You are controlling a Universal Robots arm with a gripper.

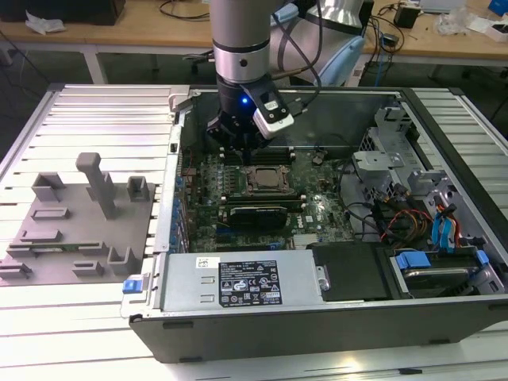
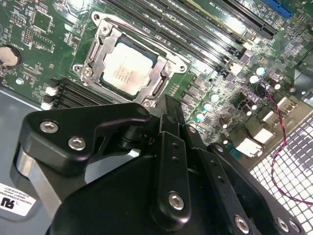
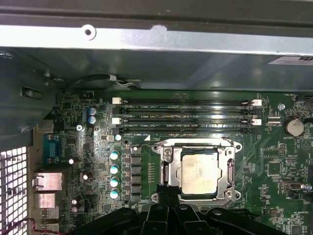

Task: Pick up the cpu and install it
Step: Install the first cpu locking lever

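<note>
1. I am holding my hand (image 1: 240, 153) low inside the open computer case (image 1: 317, 329), just above the motherboard (image 1: 317, 213). I am pointing it straight down, which is keeping it off the case walls.
2. My hand is looking closed, its tips together with nothing between them, so I am carrying nothing.
3. The cpu (image 2: 126, 68) is lying flat in the socket (image 3: 166, 157), silvery top up, with the metal frame around it on every side. In the first wrist view my hand is sitting at the frame's edge, apart from the chip itself.
4. I am judging the chip to be resting square in its recess, so the placing is looking done. I cannot tell whether the frame is clamped down.
5. The case is acting as the main container. It is holding the motherboard with its memory slots (image 3: 186, 117), a labelled power supply (image 1: 238, 282) along the front wall, and drive bays (image 1: 444, 230) toward the exterior view's right.
6. The grey fixture tray (image 1: 79, 218) is sitting on the slatted worktop (image 1: 87, 111), beside the case on the exterior view's left. Its posts and pockets are shaped to keep parts in known places, but I cannot make out what they are holding.
</note>
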